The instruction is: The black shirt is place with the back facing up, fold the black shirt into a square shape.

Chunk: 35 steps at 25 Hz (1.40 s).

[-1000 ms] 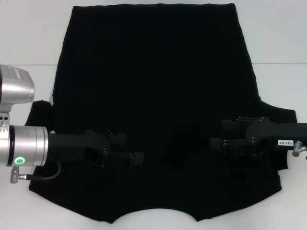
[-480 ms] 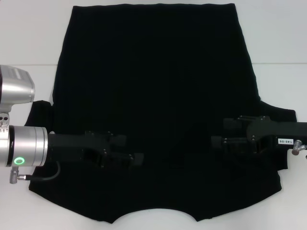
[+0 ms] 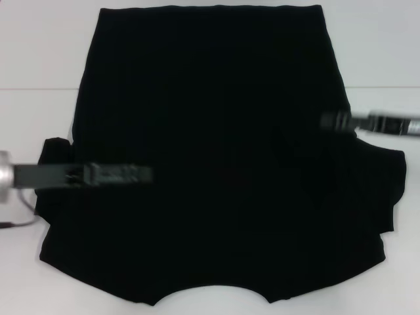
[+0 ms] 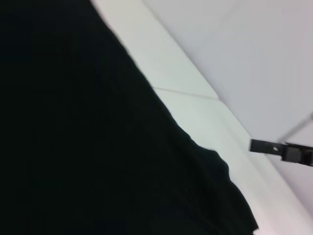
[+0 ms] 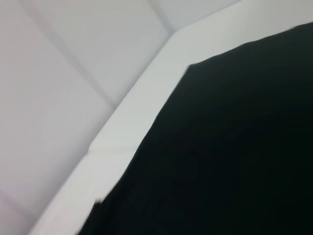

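Note:
The black shirt [image 3: 210, 151] lies flat on the white table [image 3: 39, 52] and fills most of the head view, with its curved neckline [image 3: 213, 294] at the near edge. Its sleeves stick out a little at the left [image 3: 54, 152] and right [image 3: 388, 172]. My left gripper [image 3: 141, 174] hovers over the shirt's left part, blurred by motion. My right gripper [image 3: 328, 121] hovers over the shirt's right edge, also blurred. The shirt also shows in the left wrist view [image 4: 73, 127] and the right wrist view [image 5: 234, 147]. The left wrist view shows the right gripper [image 4: 264, 146] farther off.
The white table shows around the shirt at the left, right [image 3: 387, 59] and far side. A pale wall [image 5: 73, 58] stands behind the table's far edge.
Both arms have risen and drawn back outward off the shirt's near part: the left gripper up and to the left, the right gripper up and to the right. The right sleeve edge has not shifted.

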### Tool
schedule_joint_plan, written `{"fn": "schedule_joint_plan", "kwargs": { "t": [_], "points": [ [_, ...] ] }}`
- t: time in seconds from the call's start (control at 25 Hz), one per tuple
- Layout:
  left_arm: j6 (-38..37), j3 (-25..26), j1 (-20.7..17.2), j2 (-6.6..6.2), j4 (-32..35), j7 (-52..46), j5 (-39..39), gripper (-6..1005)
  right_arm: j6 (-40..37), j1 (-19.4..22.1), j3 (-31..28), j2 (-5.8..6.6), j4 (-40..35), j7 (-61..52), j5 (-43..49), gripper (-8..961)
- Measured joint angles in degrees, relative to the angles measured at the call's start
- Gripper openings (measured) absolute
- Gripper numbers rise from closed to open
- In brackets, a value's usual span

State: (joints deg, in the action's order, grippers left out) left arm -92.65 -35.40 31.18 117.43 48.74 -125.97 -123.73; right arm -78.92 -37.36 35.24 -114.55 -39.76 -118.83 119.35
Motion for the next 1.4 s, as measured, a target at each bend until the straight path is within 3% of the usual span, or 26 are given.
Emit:
{"fn": "schedule_joint_plan", "kwargs": {
  "t": [0.16,0.32,0.44,0.64,1.08,1.4],
  "points": [
    [-4.18,10.22,-0.14,-1.58,0.57,-7.50,-4.84,932,2.68,-2.72,-0.44,3.64,0.17,-14.45,-0.04,885],
    [-5.65,18.39,-0.91,-2.53,0.53,-8.70,-9.55,895,3.82,-4.52,-0.10,5.83,-0.23,-19.64,0.17,885],
    [-5.38,21.47,-1.59,-2.73,0.50,-9.11,-12.64,858,3.74,-5.15,0.05,6.17,-0.24,-20.17,0.19,885],
    [-1.31,24.05,-2.19,-2.79,0.52,-10.16,-17.10,616,3.82,-5.35,0.08,6.14,-0.25,-20.28,0.23,885],
    [10.60,21.77,-1.93,-2.29,-1.40,-10.43,-21.25,598,3.58,-4.99,-0.20,6.17,-0.13,-20.33,0.27,885],
    [13.91,21.35,-1.10,-2.45,-4.35,-10.48,-21.80,564,3.52,-4.88,-0.35,6.27,-0.16,-20.37,0.27,884]
  ]
}}
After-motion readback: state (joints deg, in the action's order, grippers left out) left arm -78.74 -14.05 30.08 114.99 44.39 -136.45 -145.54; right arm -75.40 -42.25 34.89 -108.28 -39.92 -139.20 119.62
